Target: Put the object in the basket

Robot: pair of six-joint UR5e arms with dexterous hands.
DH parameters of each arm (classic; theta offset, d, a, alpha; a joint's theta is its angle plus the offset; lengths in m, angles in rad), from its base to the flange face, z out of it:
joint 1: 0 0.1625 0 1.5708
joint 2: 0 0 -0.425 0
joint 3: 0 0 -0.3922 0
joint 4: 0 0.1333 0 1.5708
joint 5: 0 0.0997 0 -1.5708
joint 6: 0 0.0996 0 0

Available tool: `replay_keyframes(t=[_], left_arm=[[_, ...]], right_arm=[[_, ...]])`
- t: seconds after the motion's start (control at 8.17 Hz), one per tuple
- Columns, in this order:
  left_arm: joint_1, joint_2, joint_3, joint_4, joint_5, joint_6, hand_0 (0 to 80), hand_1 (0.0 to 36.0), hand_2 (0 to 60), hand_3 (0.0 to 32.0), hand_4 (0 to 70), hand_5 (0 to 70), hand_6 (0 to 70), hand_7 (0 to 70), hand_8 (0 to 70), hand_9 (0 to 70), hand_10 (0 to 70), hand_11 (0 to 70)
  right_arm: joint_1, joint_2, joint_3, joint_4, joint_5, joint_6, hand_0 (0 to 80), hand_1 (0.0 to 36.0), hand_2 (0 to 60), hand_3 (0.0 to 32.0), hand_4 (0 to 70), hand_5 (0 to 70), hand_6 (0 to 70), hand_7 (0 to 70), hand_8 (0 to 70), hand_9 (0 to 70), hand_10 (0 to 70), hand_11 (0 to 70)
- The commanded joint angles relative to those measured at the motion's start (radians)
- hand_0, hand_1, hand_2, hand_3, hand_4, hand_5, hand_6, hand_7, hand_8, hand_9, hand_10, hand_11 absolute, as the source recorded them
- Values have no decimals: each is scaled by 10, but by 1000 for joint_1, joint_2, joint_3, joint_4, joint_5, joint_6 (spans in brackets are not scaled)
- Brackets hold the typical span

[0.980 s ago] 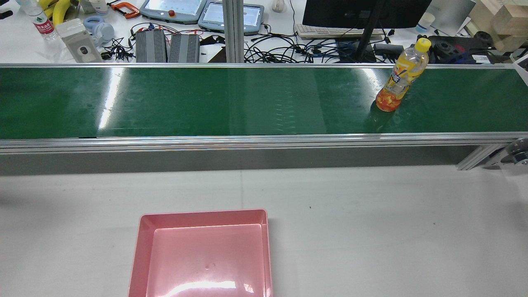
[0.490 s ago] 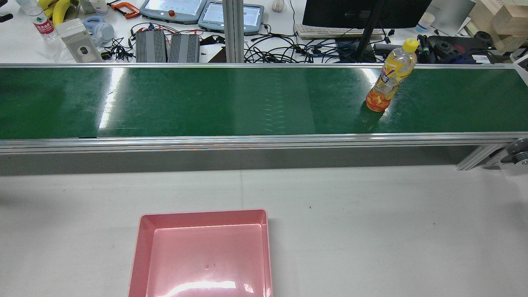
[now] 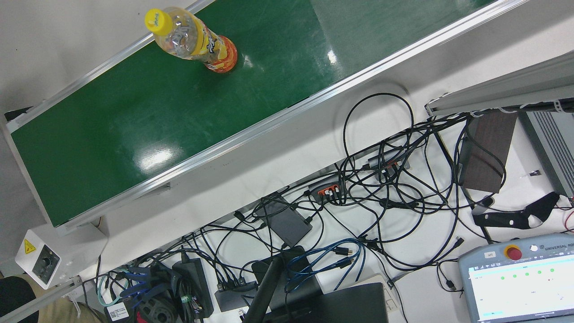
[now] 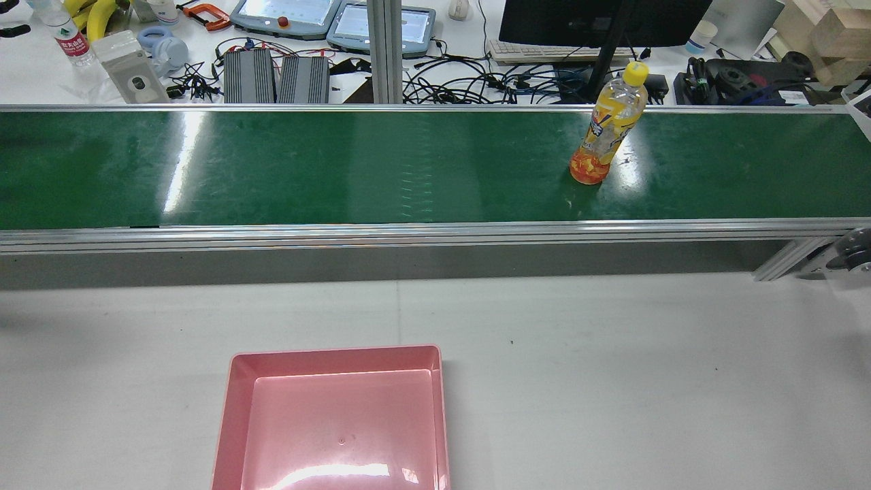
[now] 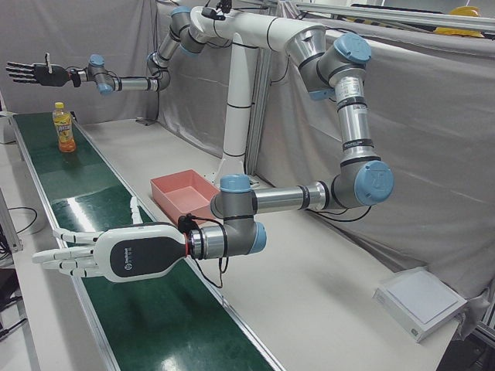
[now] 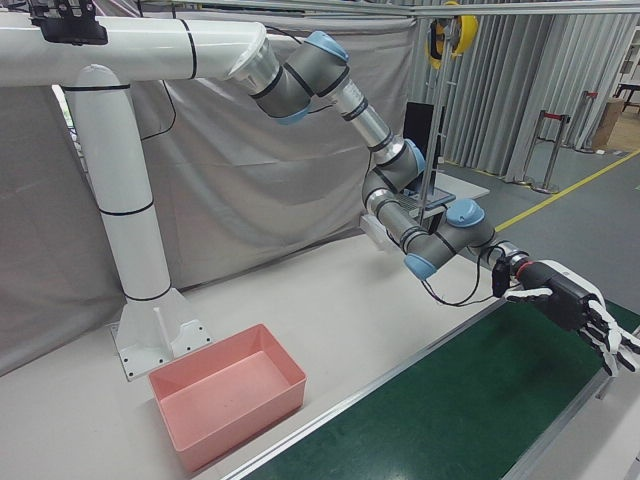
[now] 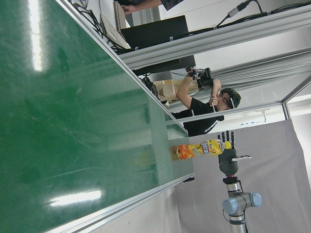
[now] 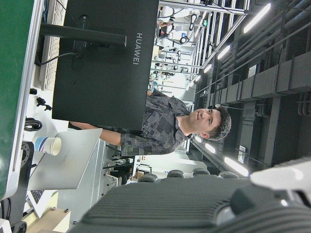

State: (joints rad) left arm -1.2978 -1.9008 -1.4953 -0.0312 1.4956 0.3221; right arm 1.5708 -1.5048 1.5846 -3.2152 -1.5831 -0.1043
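From behind I see a clear plastic bottle with a yellow cap standing upright on the long green conveyor belt, toward its right. The shallow pink plastic basket sits on the white table, well apart.

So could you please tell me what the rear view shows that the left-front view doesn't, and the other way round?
Only the rear view shows the cluttered desk beyond the belt: the monitor, the keyboard and the cable tangle. Only the left-front view shows both arms, with the left hand and the right hand open over the belt. Both show the upright juice bottle on the green conveyor belt and the empty pink basket.
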Motion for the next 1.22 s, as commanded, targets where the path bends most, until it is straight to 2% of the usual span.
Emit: replay_keyframes(t=[0.0, 1.1], left_arm=[[0, -4, 1, -1, 0, 3, 479, 90, 0, 0, 182, 215, 3, 7, 66, 115, 120, 184], [0, -6, 0, 0, 0, 5, 479, 89, 0, 0, 184, 226, 3, 3, 69, 120, 111, 172]], right_arm=[[0, 0, 0, 0, 0, 0, 0, 0, 0, 0, 0, 0, 0, 0, 0, 0, 0, 0], [0, 2, -2, 0, 0, 0, 0, 0, 0, 0, 0, 0, 0, 0, 0, 0, 0, 0]])
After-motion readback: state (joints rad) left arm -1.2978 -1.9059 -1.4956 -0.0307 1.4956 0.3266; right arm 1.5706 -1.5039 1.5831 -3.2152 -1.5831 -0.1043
